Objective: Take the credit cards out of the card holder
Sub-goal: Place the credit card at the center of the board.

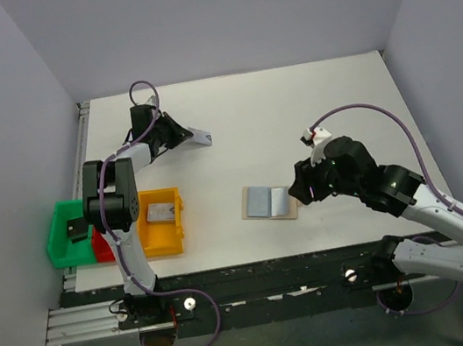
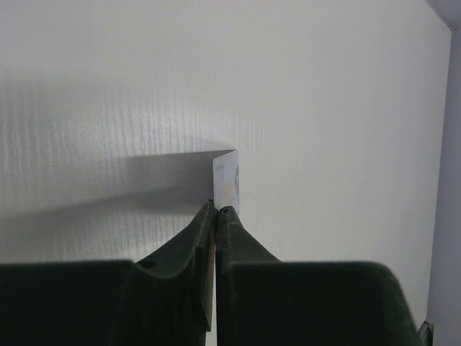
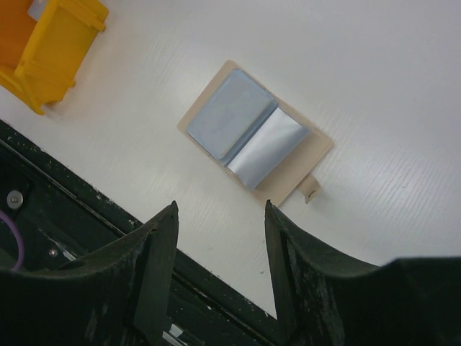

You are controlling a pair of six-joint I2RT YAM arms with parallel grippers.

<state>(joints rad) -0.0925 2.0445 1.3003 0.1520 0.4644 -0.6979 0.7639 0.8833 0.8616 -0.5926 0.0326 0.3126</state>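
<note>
Left wrist: both pincers clamp silver card — lower end hidden.

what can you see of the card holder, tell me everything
The card holder lies opened flat on the white table, inside up. A tan border frames two blue-grey panels, one matte, one paler and shinier, meeting at a centre fold. A small tan tab sticks out from one edge. It looks like thin leather. Only the table appears to touch it.
</note>
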